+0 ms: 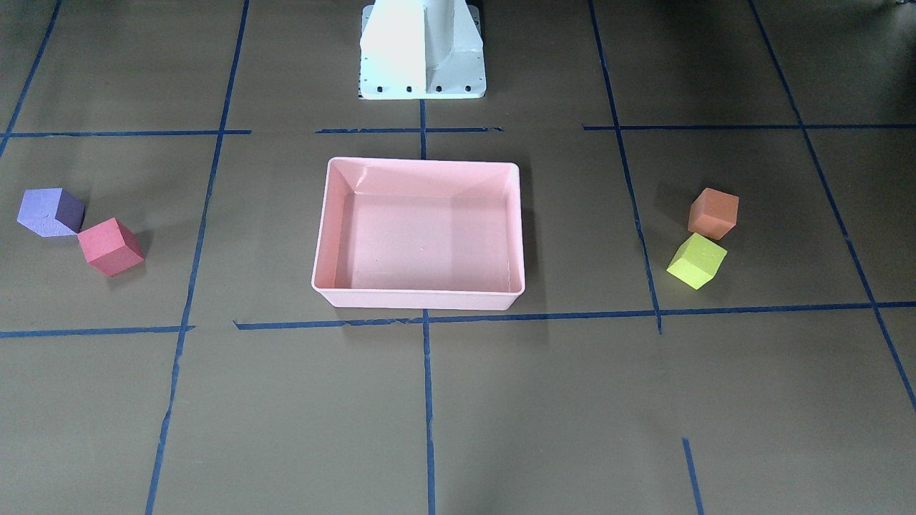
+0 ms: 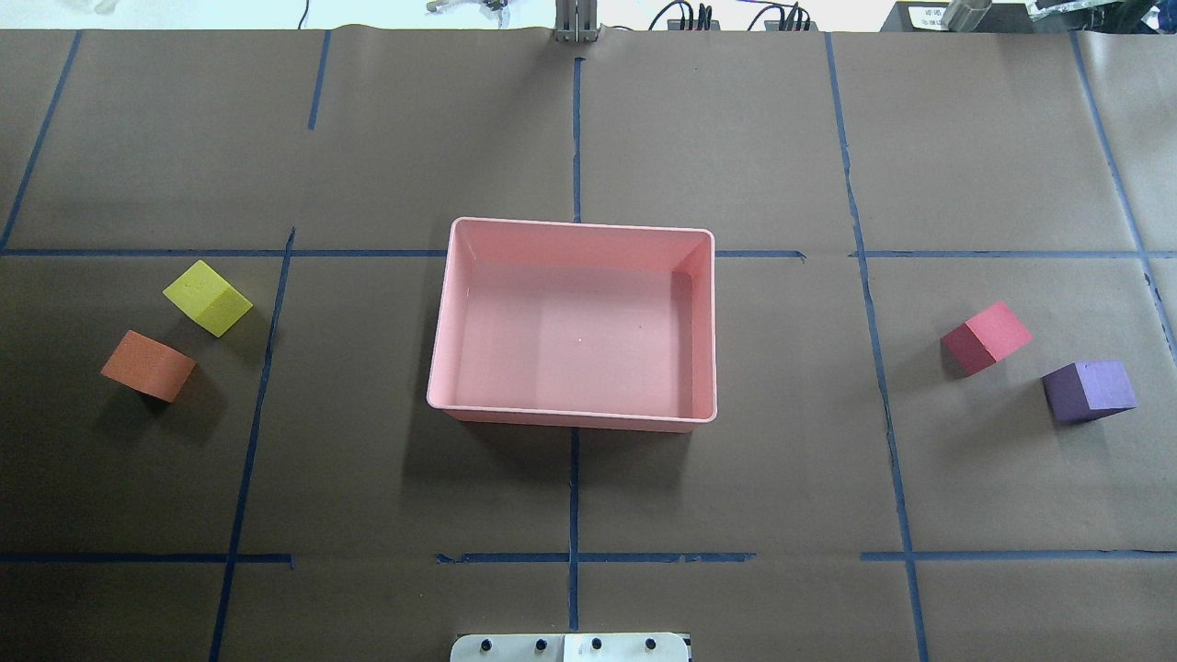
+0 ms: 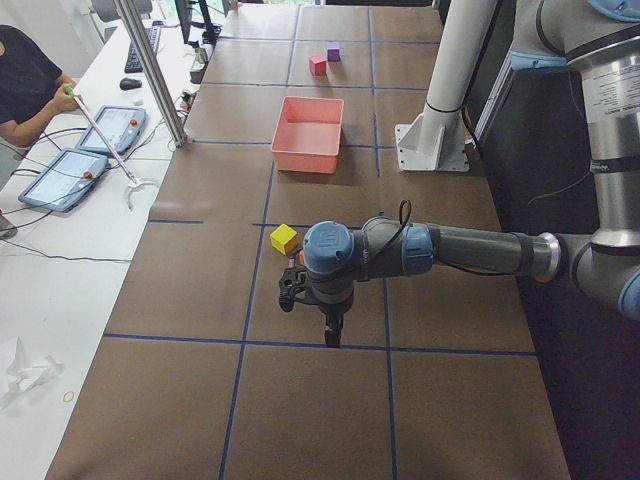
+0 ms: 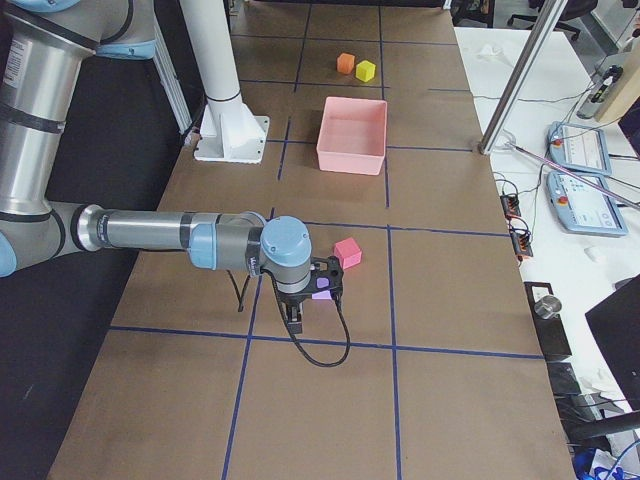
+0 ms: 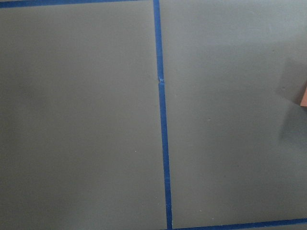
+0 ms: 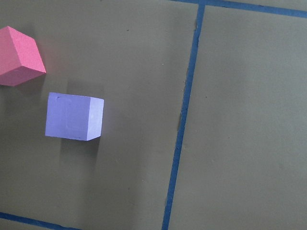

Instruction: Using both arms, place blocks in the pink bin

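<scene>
The pink bin (image 2: 570, 416) stands empty at the table's middle. The yellow-green block (image 2: 207, 297) and the orange block (image 2: 147, 365) lie on the table to the bin's left. The red-pink block (image 2: 986, 336) and the purple block (image 2: 1090, 391) lie to its right. My left gripper (image 3: 330, 335) shows only in the exterior left view, hanging above the table close to the orange block; it is open. My right gripper (image 4: 297, 322) shows only in the exterior right view, above the table beside the purple block (image 4: 322, 293); it is open too.
The white pedestal base (image 1: 422, 50) stands behind the bin on the robot's side. Blue tape lines (image 2: 575, 496) divide the brown table cover into squares. An operator (image 3: 25, 80) and tablets are beyond the table's far edge.
</scene>
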Robot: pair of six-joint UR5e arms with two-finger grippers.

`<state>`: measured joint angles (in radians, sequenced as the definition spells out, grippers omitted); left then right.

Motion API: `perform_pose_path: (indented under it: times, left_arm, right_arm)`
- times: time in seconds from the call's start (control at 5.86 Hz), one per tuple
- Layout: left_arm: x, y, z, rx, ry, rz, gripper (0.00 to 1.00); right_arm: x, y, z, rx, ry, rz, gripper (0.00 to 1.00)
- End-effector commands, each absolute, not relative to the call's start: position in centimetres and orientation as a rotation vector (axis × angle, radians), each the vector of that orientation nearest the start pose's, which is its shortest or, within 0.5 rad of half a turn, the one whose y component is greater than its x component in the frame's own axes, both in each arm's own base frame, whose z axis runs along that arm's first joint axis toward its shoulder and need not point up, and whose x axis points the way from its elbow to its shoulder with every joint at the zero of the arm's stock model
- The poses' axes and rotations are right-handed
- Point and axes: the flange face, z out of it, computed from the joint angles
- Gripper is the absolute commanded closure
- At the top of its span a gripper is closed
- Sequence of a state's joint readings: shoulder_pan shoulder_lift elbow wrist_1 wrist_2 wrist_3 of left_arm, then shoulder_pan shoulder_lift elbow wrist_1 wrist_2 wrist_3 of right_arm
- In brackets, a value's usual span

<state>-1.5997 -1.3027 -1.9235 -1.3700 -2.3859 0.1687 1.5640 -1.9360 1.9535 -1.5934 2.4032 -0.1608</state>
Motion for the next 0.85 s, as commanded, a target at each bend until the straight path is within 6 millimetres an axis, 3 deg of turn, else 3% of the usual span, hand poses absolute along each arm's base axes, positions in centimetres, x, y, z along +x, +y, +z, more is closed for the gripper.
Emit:
perform_pose_path:
  times: [0.0, 0.17, 0.51, 0.68]
  left_arm:
    - [-7.1, -36.7, 61.6, -0.013, 0.826, 0.097, 0.00]
    - [-7.1, -36.8, 61.3, -0.007, 0.825, 0.102, 0.00]
    - [-6.7, -37.1, 60.0, 0.021, 0.855, 0.106, 0.00]
    - [-6.6, -37.4, 59.7, 0.030, 0.869, 0.112, 0.00]
  right_arm:
    - [3.3, -34.8, 61.5, 0.048, -0.840, -0.219, 0.00]
    - [2.5, -35.1, 61.4, 0.036, -0.839, -0.181, 0.00]
    - [-3.8, -36.3, 59.9, 0.024, -0.847, -0.040, 0.00]
    - [-5.5, -36.2, 60.3, 0.020, -0.839, -0.037, 0.00]
